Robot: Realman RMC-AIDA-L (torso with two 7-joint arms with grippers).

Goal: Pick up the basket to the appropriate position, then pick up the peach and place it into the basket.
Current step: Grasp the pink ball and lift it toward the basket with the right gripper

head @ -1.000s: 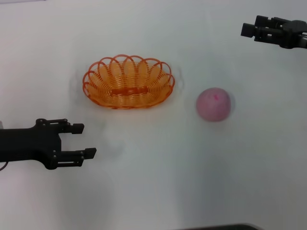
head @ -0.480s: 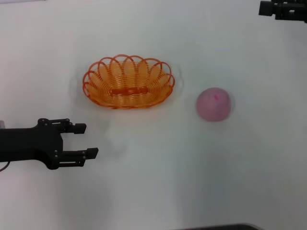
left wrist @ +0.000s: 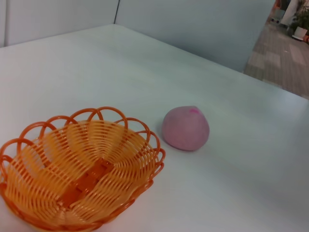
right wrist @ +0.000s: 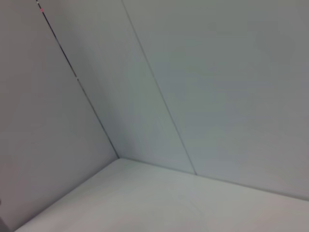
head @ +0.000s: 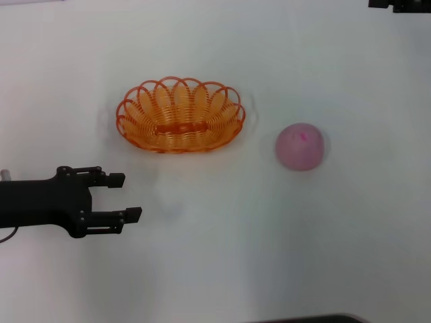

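Observation:
The orange wire basket [head: 180, 115] sits empty on the white table, left of centre in the head view. It also fills the near part of the left wrist view [left wrist: 79, 166]. The pale pink peach [head: 300, 146] lies on the table to the basket's right, apart from it, and shows in the left wrist view [left wrist: 186, 128] too. My left gripper [head: 128, 197] is open and empty, low over the table, nearer to me than the basket and to its left. My right gripper [head: 399, 4] is only a dark sliver at the far right top edge.
The white table [head: 222, 256] spreads around both objects. The right wrist view shows only grey wall panels [right wrist: 193, 82] and a strip of table. A dark edge [head: 310, 319] shows at the near side.
My right gripper has risen and pulled back toward the far right corner, nearly leaving the head view. My left gripper has crept slightly right. Basket and peach have not moved.

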